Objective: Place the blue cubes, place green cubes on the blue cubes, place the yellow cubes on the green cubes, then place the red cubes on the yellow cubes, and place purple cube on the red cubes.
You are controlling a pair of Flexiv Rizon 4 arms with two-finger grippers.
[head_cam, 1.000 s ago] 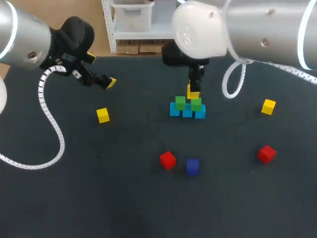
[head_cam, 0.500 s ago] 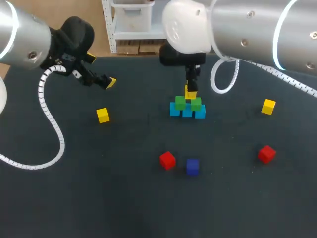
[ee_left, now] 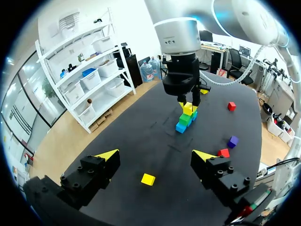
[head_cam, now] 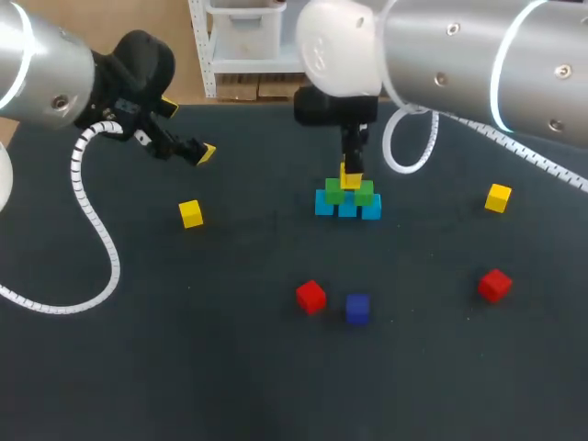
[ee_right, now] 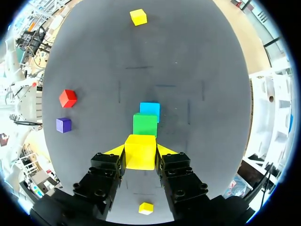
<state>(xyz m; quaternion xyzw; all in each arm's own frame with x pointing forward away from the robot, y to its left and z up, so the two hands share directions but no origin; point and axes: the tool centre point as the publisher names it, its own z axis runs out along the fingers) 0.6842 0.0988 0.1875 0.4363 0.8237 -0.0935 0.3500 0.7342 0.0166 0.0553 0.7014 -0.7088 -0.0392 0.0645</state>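
The L pincer (ee_left: 155, 155) is hovering above the bench (head_cam: 110, 367) at its left rear. The L wrist view is showing its fingers standing wide apart w/ nothing btw them, which the head view is only half showing. Right of it & nearer the front, a loose yellow cube (head_cam: 190, 213) is lying alone.

At mid-bench the head view is showing three blue cubes (head_cam: 347, 208) sitting in a narrowly spaced row w/ two green cubes (head_cam: 334, 190) on top. The R wrist view is showing just one blue & one green ahead of the fingers.

The R pincer (ee_right: 140, 157) is hanging straight above that stack, clamped on the held yellow cube (ee_right: 140, 146). Only the R wrist view is showing both fingers pressing its two sides. That cube is sitting over the gap btw the greens; whether it is touching them can't be told.

Toward the front, a red cube (head_cam: 310, 296) & the purple cube (head_cam: 357, 309) are lying just beside each other. Further right, a second yellow cube (head_cam: 498, 197) is lying well apart from the stack, w/ a second red cube (head_cam: 494, 285) nearer the front.
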